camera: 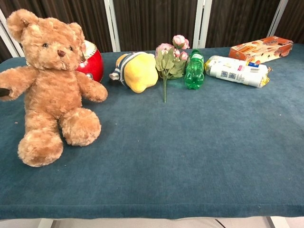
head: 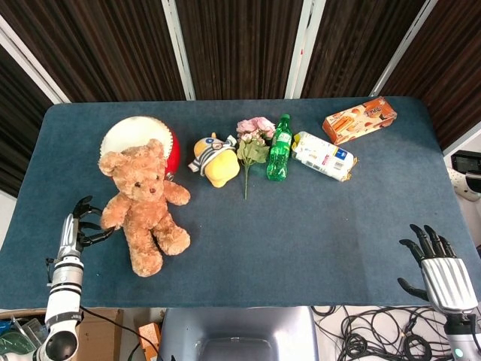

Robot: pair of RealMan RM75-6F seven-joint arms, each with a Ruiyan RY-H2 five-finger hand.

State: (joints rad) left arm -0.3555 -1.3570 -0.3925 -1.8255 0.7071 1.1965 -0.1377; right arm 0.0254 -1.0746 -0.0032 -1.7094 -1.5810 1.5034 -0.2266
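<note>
The left hand [head: 81, 226] sits at the near left edge of the table [head: 316, 226], its dark fingers [head: 96, 237] curled round the outstretched paw of the teddy bear [head: 143, 207]; the chest view shows only a dark fingertip at that paw, so the grip looks light but real; the bear sits upright on the blue cloth, leaning back toward the red drum [head: 128, 135] just behind it. Beyond lie a yellow plush toy [head: 214, 162], a sprig of pink flowers [head: 252, 143], a green bottle [head: 279, 147] on its side, a white packet [head: 323, 156] and an orange box [head: 359, 119], strung along the far side. The right hand [head: 432, 259] hovers off the near right corner, fingers spread, holding nothing, well apart from everything.
</note>
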